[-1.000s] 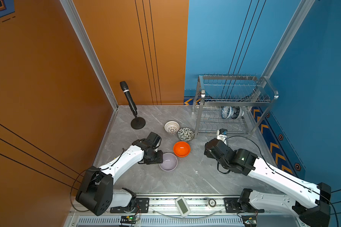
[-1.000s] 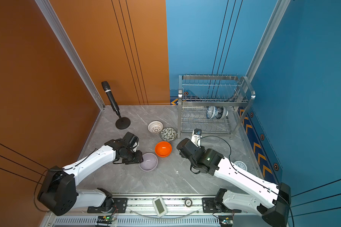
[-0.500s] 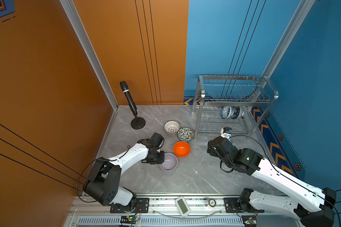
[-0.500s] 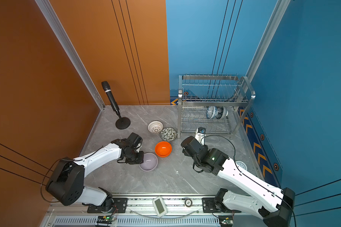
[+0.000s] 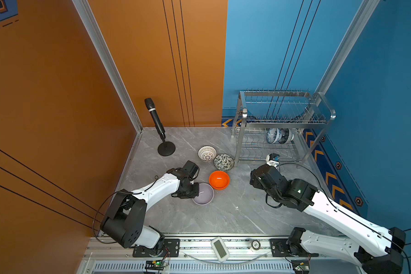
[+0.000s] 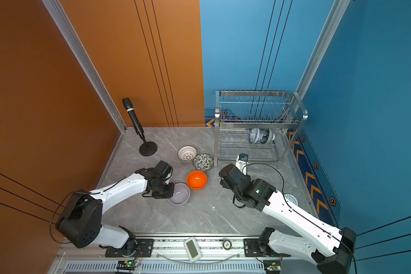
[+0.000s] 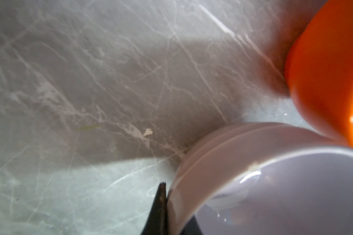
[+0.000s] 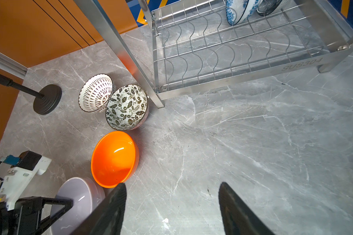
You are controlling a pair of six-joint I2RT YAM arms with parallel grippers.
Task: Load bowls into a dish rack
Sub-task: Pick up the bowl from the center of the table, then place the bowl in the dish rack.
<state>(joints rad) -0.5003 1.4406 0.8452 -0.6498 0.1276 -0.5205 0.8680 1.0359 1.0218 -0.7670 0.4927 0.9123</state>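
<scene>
Clamped on the pale lilac bowl (image 5: 203,194) rim, the left gripper (image 5: 192,189) should lift straight, clear of the orange bowl (image 5: 219,179); the right gripper (image 8: 171,193) gapes empty.

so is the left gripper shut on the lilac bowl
Shut: the left gripper pinches the lilac bowl by its rim, one finger outside, in the left wrist view.

"SUS304" stamped — dish rack (image 8: 303,64) lower front rail — nothing else legible.
</scene>
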